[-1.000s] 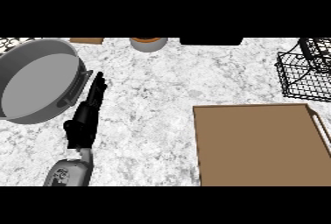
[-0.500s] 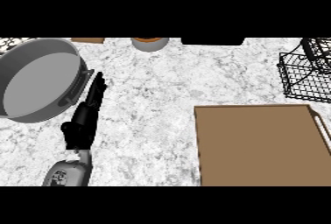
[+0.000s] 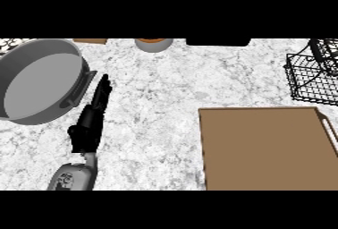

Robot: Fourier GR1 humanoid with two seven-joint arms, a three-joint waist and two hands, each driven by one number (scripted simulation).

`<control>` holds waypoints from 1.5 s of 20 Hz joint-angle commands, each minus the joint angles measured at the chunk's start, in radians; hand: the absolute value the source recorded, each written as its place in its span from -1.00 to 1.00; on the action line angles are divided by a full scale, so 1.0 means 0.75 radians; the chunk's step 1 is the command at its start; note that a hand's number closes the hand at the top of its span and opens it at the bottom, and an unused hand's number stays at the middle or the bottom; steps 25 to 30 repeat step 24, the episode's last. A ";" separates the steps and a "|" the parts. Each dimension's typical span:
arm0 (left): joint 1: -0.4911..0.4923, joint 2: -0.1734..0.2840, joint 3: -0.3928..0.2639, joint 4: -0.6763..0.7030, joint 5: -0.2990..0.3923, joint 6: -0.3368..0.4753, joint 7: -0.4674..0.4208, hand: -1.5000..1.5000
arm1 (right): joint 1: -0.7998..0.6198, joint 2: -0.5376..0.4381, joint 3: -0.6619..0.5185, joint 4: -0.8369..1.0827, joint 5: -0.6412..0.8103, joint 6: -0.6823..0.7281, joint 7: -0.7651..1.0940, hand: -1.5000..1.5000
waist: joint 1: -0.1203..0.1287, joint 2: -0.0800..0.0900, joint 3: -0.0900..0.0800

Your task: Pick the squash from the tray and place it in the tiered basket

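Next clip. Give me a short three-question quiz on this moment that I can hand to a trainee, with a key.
1. True or false: a squash lies on the brown tray.
2. Which thing is nearest the left hand?
A. the grey pan
B. the black wire basket
C. the brown tray
3. Fill in: the left hand's fingers are ____ (straight / curled round something).

Key
1. False. The visible tray surface is bare, and no squash shows anywhere in the head view.
2. A. The hand lies just right of the pan's side handle; the basket sits at the far right edge.
3. Straight. They point up the counter and hold nothing. The right hand is not in view.
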 commanded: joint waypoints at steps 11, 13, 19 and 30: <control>-0.001 0.033 0.035 -0.020 0.003 -0.007 0.035 0.00 | 0.059 -0.327 -0.383 0.145 -0.303 -0.153 -0.006 -1.00 | -0.029 -0.006 0.001; 0.054 0.017 0.031 -0.037 0.009 0.007 -0.004 0.00 | 0.156 -0.369 -0.465 0.146 -0.371 -0.134 -0.021 -1.00 | -0.050 -0.015 0.000; 0.032 0.021 0.035 -0.088 0.008 0.015 0.065 0.00 | 0.434 -0.538 -0.698 0.217 -0.577 0.042 -0.197 -1.00 | -0.078 -0.022 0.002; 0.062 0.024 0.058 0.017 0.000 0.029 -0.057 0.00 | 0.769 -0.612 -0.860 0.336 -0.702 0.213 -0.431 -1.00 | -0.083 -0.014 0.003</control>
